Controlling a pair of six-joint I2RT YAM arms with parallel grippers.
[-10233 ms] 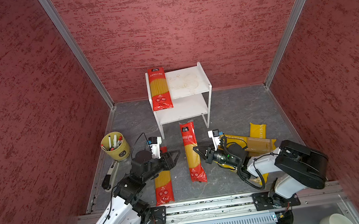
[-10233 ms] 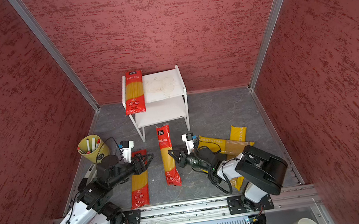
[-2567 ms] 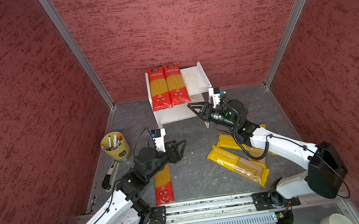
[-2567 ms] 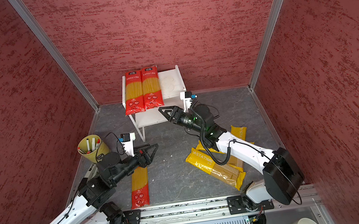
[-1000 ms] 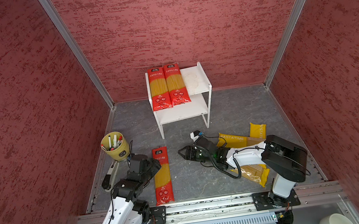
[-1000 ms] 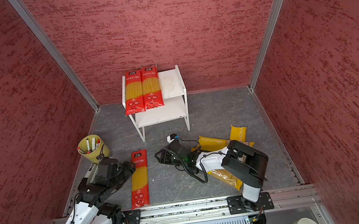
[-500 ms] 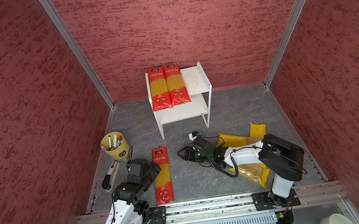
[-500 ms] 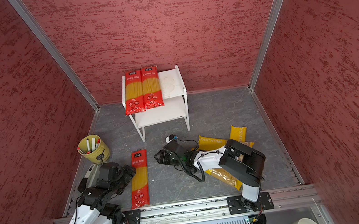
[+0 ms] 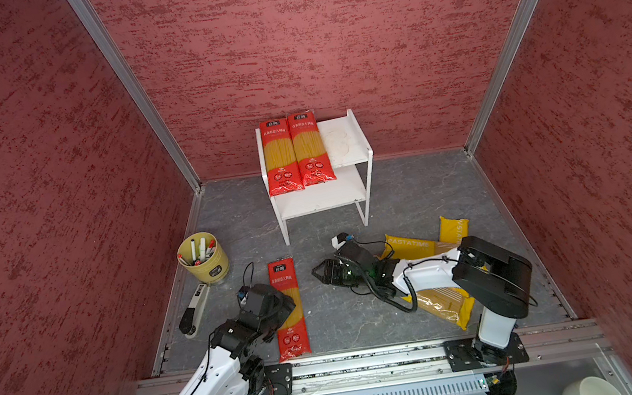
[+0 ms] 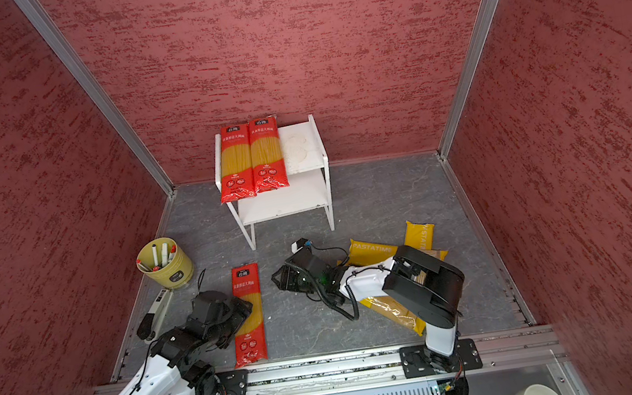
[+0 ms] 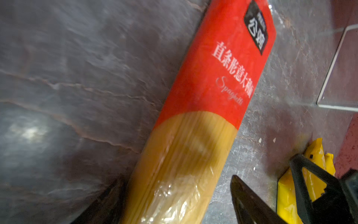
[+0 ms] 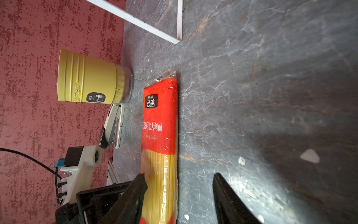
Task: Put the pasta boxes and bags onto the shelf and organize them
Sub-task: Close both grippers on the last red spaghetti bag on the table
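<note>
Two red packs (image 9: pixel 295 151) were on the shelf (image 9: pixel 352 195) by then, and the right pincer (image 9: pixel 320 273) had dropped back to the tabletop (image 9: pixel 344 320), jaws apart and empty, with the yellow packs (image 9: pixel 409 244) just behind it. The left pincer (image 11: pixel 177 177) had come down open over the last red pack (image 9: pixel 293 319), a finger on either side. It wasn't squeezed yet, but I'd guess it's next for the shelf.

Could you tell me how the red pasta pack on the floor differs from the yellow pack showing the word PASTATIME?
The red pack carries Chinese lettering; the yellow pack carries Latin capitals. The red pack lies alone within the open left claw; the yellow pack lies slanted, partly under the right arm. Both lie on the floor.
</note>
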